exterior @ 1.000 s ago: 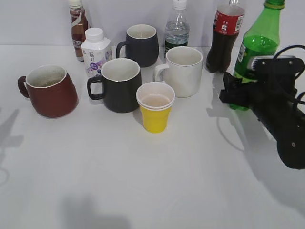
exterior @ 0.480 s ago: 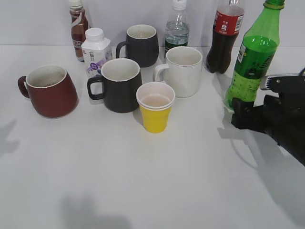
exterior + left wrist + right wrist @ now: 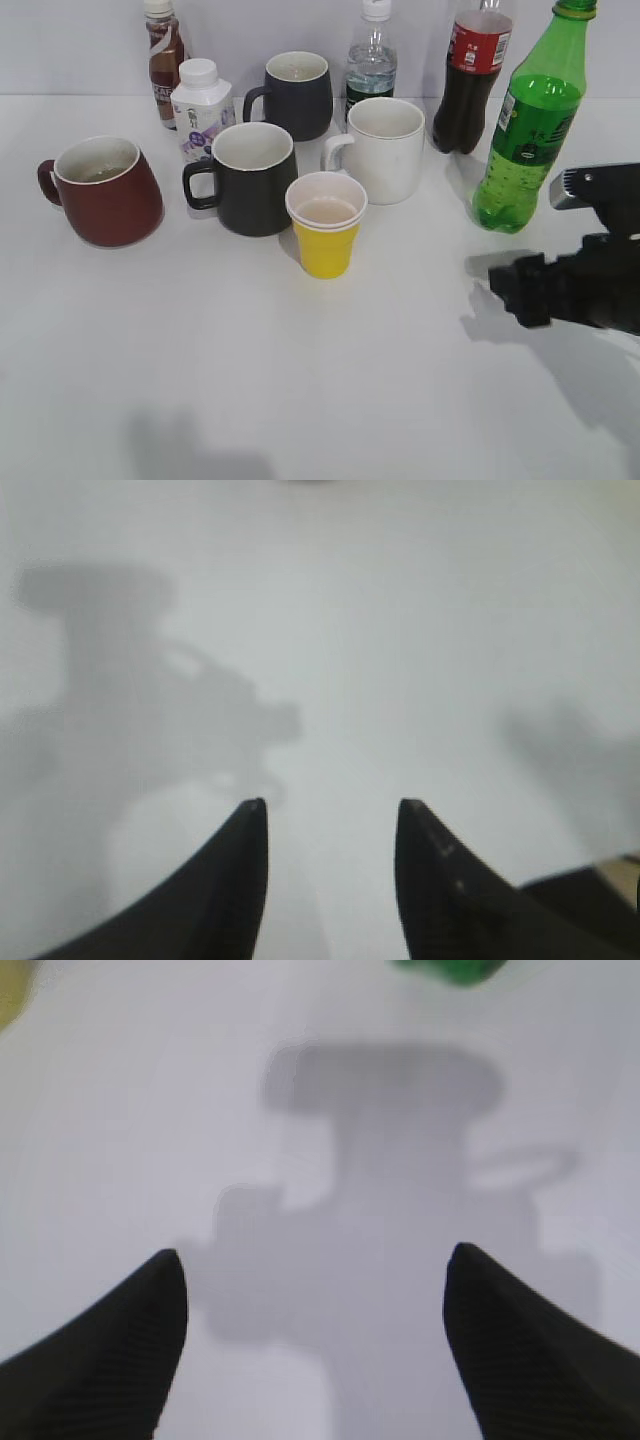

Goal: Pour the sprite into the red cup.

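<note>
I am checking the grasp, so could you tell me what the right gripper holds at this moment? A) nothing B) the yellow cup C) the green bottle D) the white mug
A: the right gripper is open over bare table, and the green bottle stands free behind it, clear of its fingers.

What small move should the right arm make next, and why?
Probably keep drawing the right gripper back, away from the tall green plastic sprite bottle it has let go. Its jaws stand wide open over bare table, apart from the bottle, which stands upright and ungrasped, far across from the squat dark red mug.
</note>
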You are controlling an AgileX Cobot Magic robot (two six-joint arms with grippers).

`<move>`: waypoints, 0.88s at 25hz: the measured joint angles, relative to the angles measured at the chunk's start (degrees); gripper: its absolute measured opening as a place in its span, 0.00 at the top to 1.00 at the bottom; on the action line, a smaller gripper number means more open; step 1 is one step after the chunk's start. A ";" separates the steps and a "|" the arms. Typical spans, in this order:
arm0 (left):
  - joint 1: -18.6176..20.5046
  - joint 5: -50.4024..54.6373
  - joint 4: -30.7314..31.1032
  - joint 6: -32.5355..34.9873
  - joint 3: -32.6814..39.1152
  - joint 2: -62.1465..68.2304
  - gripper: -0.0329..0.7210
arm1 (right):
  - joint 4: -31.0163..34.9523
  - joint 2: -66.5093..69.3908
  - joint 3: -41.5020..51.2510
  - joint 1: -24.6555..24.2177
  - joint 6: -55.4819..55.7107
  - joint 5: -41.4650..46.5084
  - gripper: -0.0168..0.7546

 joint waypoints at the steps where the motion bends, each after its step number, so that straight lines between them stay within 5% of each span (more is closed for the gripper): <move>1: 0.00 0.62 0.06 0.00 -0.02 -0.31 0.52 | 0.28 -2.46 -1.00 0.00 0.00 5.10 0.21; 11: 0.00 1.30 0.57 -5.39 -0.06 -19.34 0.52 | 0.57 -25.66 -11.74 0.00 0.14 52.81 0.21; 17: 0.00 1.37 4.32 -6.68 1.28 -31.97 0.52 | -4.78 -41.31 -11.92 0.00 3.27 69.56 0.21; 22: 0.00 1.47 7.56 -6.84 7.80 -38.16 0.52 | -10.48 -55.22 -11.72 0.00 5.11 75.02 0.21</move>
